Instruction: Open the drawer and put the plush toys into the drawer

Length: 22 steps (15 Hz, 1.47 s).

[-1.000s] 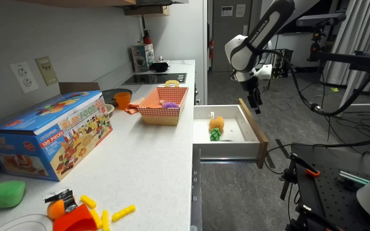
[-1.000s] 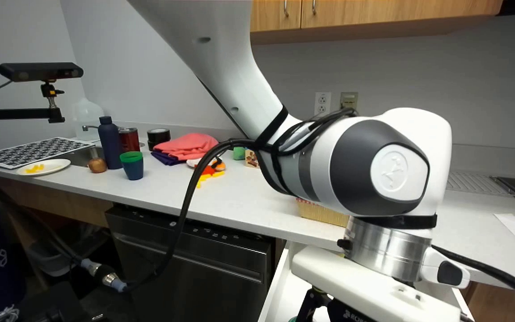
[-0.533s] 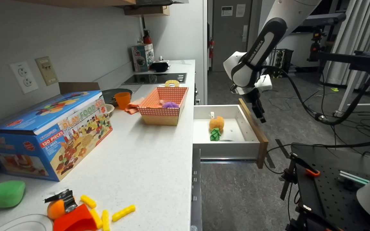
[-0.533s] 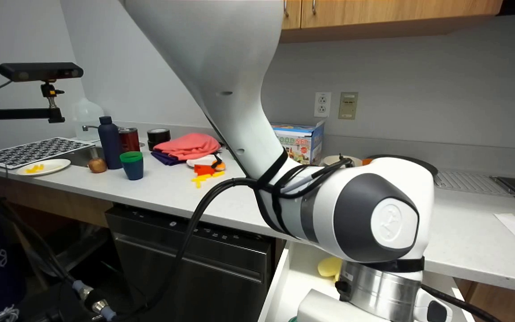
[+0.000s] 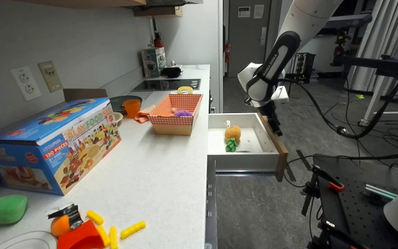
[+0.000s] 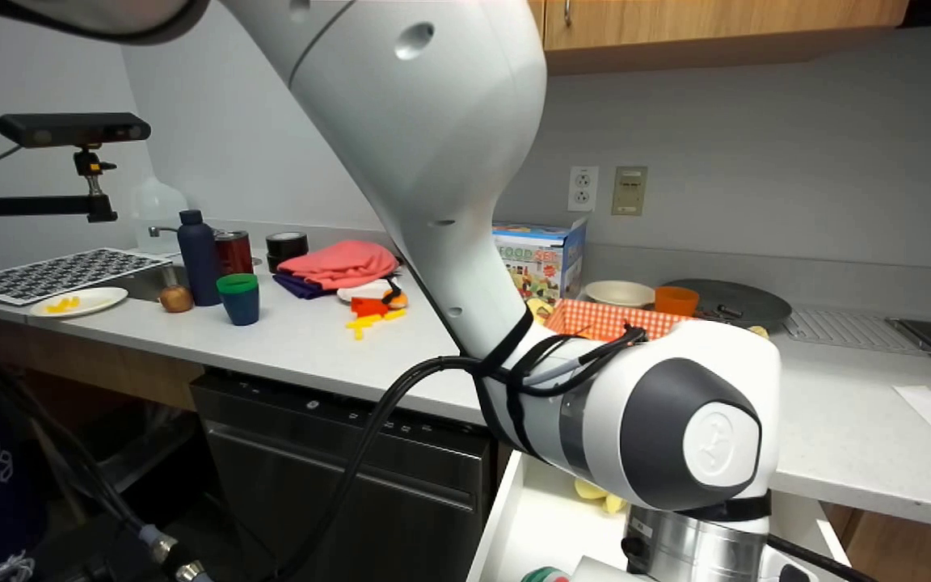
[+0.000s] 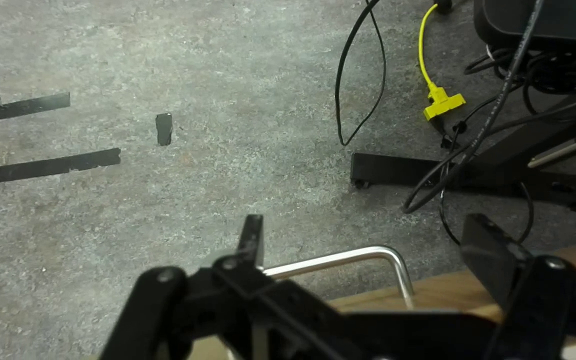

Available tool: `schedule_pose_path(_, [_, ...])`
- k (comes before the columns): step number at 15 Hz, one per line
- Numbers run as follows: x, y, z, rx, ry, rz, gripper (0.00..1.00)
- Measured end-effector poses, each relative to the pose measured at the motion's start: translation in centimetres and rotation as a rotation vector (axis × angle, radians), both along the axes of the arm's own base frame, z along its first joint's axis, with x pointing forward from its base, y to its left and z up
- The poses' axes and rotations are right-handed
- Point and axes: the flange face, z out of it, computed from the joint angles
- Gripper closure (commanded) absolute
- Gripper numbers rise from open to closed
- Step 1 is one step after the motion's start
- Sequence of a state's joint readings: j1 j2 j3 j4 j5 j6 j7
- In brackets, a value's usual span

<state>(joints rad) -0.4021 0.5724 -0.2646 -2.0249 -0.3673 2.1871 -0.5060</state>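
Note:
The drawer (image 5: 245,162) stands pulled out below the counter, with a white interior and wooden front; its side wall also shows in an exterior view (image 6: 501,517). In it lie an orange plush toy (image 5: 233,132) and a green plush toy (image 5: 231,145). A yellow plush toy (image 6: 592,491) and part of a red-green one (image 6: 546,575) also show inside. A purple plush toy (image 5: 183,113) sits in the counter basket. My gripper (image 5: 277,133) points down at the drawer's front, open and empty; in the wrist view (image 7: 364,220) the metal handle (image 7: 335,259) shows between its fingers.
A checkered basket (image 5: 175,128), an orange cup (image 5: 132,108) and a big cardboard box (image 5: 81,148) stand on the counter. A green lump (image 5: 8,209) lies there too. A black stand leg (image 7: 398,170) and cables lie on the floor. A black table (image 5: 365,193) stands nearby.
The arm has lowered, bringing my gripper down beside the drawer's front, and lately slightly toward the counter. The drawer and toys have not moved.

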Motion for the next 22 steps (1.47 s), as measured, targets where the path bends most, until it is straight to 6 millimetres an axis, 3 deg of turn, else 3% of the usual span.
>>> schedule_pose_path(5, [2.0, -0.1, 0.3, -0.011, -0.031, 0.018, 0.00])
schedule_pose_path(9, [4.6, 1.0, 0.6, -0.004, -0.067, 0.047, 0.00])
schedule_pose_path(22, [15.9, 6.4, 1.8, 0.117, -0.275, 0.095, 0.00])
